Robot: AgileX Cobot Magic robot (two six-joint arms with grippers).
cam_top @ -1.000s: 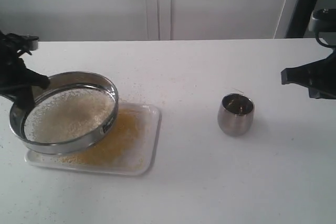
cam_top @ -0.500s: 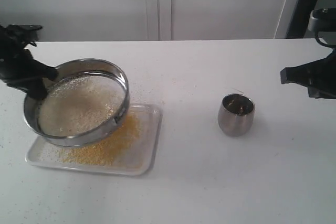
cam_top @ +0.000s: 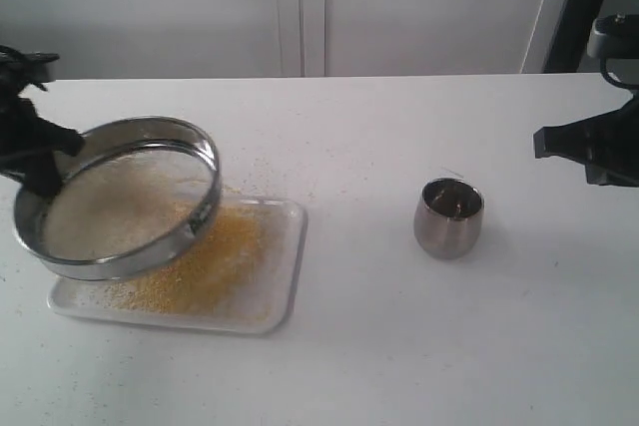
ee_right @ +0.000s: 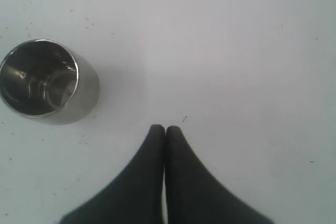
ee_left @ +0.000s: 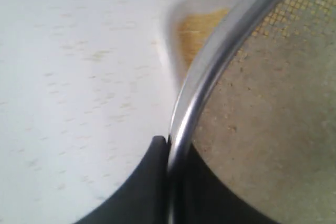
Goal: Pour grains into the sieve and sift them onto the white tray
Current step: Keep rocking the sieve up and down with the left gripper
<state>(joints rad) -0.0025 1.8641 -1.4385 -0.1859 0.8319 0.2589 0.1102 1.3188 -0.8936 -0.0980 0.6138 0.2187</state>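
The steel-rimmed sieve (cam_top: pixel 118 197) hangs tilted above the left part of the white tray (cam_top: pixel 285 276). My left gripper (cam_top: pixel 45 162) is shut on its rim (ee_left: pixel 210 61) at the far left. Pale beige grains (cam_top: pixel 110 209) lie on the mesh, also seen close up as grains (ee_left: pixel 273 108) in the left wrist view. Fine golden-yellow grains (cam_top: pixel 215 261) cover the tray below. My right gripper (ee_right: pixel 166 128) is shut with nothing in it, hovering over the table at the far right, away from the tray.
A small rounded steel cup (cam_top: pixel 448 216) stands on the white table right of the tray; it shows as the cup (ee_right: pixel 44 80) in the right wrist view. Stray grains dot the table around the tray. A dark post (cam_top: pixel 579 7) rises at the back right.
The sieve swung right and back, then left again, held by my left gripper. More yellow grains lie on the tray. The right arm has not moved.
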